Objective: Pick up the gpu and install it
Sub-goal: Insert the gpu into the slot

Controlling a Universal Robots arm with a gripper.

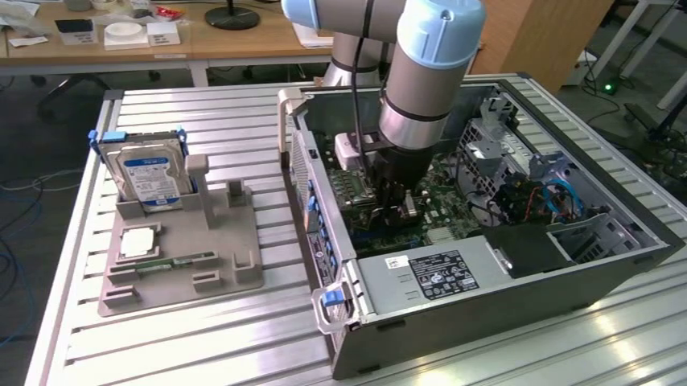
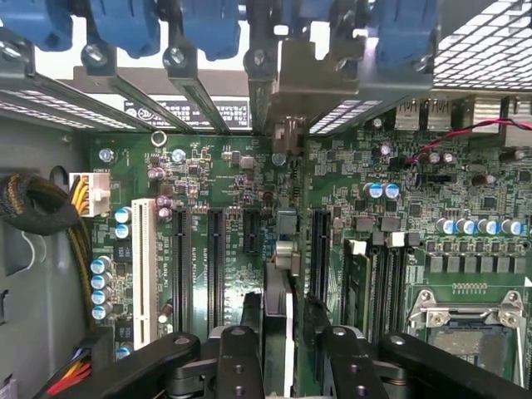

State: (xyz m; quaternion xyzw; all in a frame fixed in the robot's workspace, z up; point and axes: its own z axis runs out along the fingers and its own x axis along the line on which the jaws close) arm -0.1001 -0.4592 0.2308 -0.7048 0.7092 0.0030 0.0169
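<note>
Silver arm [image 1: 413, 80] – pale-blue joint caps, black gripper [image 2: 283, 341]

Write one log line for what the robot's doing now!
pincer: inside computer case | gpu: upright on motherboard, beneath pincer

Hard drive [image 1: 150, 178] upright in grey holder [image 1: 183, 265]; open computer case [image 1: 601, 265].

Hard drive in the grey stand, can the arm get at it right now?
Probably yes. The hard drive stands upright in the stand, its top uncovered, outside the case. The arm reaches down inside the case, so it would have to lift over the case wall first.
</note>
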